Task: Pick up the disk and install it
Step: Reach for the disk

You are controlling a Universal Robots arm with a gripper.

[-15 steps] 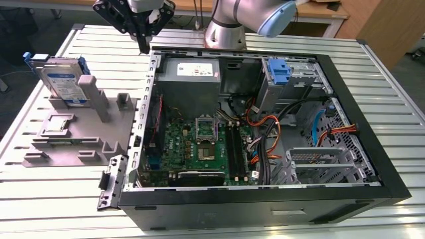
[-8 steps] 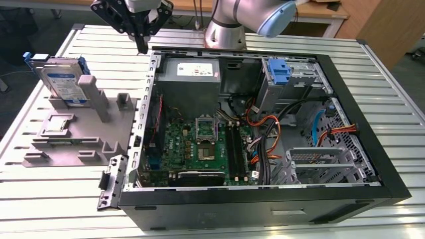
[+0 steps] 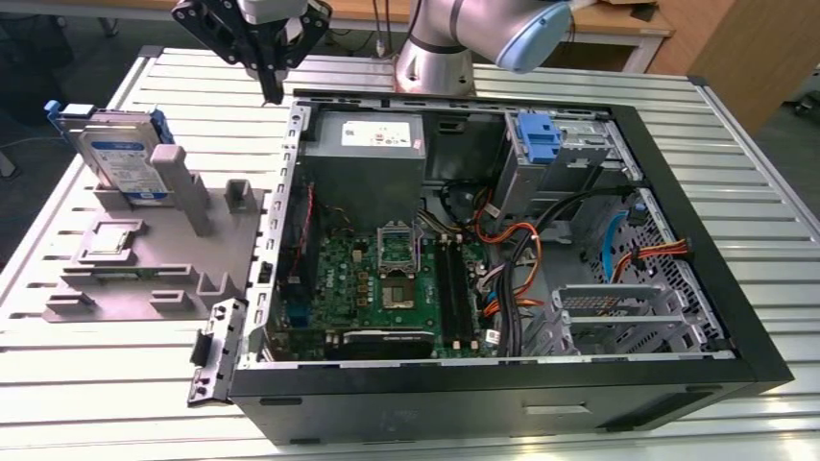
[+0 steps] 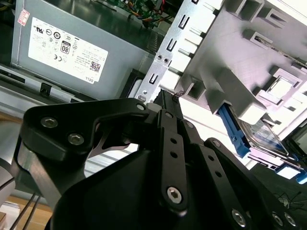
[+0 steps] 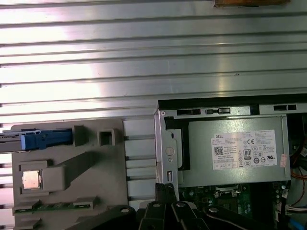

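The disk (image 3: pixel 118 158) stands on its edge in the far end of the grey holder block (image 3: pixel 141 259), and its long axis seems to point upward (the angle makes this hard to judge). The gripper (image 3: pixel 271 93) hangs beside this block, by the far left corner of the computer case (image 3: pixel 513 389). Its fingers are pressed together, holding nothing, well apart from the disk.

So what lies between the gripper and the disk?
In the exterior view, only bare slatted table lies between the gripper and the disk.
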